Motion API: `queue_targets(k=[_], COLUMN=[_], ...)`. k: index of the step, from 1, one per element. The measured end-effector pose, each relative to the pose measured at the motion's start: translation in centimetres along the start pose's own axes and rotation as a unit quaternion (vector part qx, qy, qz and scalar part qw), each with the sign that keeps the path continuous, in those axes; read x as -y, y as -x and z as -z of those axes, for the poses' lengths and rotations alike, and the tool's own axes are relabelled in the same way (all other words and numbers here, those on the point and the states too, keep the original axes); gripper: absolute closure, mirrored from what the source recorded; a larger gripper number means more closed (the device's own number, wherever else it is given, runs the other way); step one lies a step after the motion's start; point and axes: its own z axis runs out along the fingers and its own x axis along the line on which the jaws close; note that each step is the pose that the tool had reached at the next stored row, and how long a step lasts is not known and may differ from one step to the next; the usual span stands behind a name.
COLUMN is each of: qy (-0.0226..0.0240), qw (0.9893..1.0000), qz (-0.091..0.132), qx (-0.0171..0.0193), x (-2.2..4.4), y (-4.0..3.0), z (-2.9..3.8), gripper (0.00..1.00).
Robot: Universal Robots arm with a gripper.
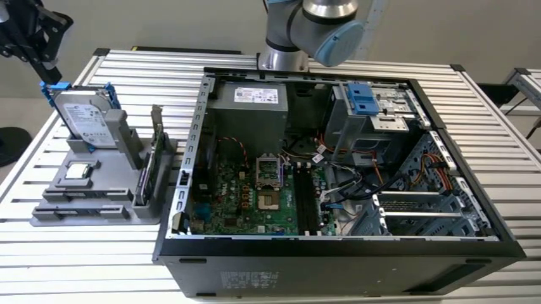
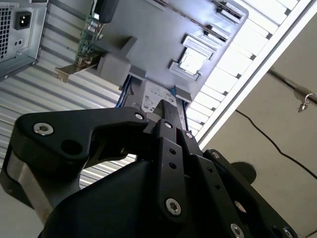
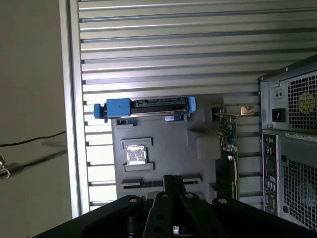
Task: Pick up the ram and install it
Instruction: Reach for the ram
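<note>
My gripper (image 1: 52, 68) hangs high over the back left of the grey parts tray (image 1: 50, 218), above the hard drive (image 1: 85, 117). Both wrist views show its fingertips (image 2: 168, 106) (image 3: 173, 179) closed together with nothing held. A thin dark strip standing on edge in a holder at the tray's front end looks like the ram (image 1: 85, 196) (image 3: 141, 185), well below the gripper. The open computer case (image 1: 182, 190) lies at the exterior view's right, with the black memory slots (image 1: 306, 196) on its green motherboard.
The tray also holds a square silver CPU chip (image 1: 78, 171) (image 3: 134, 154) and a card with a metal bracket (image 1: 151, 171) (image 3: 228, 144). Inside the case are a power supply (image 1: 249, 111), a blue drive cage (image 1: 363, 101) and loose cables (image 1: 355, 183). The slatted table ends close beside the tray.
</note>
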Motion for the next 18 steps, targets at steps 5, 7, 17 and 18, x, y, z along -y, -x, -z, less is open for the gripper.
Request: queue_targets(k=[5,7,17,18], qy=[0.0,0.0,0.0,0.0], qw=[1.0,1.0,1.0,1.0], qz=[0.0,0.0,0.0,0.0], qx=[0.0,0.0,0.0,0.0], x=[0.26,0.43,1.31,1.43], y=[0.03,0.04,0.1,0.11], z=[0.01,0.02,0.06,0.07], gripper=[1.0,1.0,1.0,1.0])
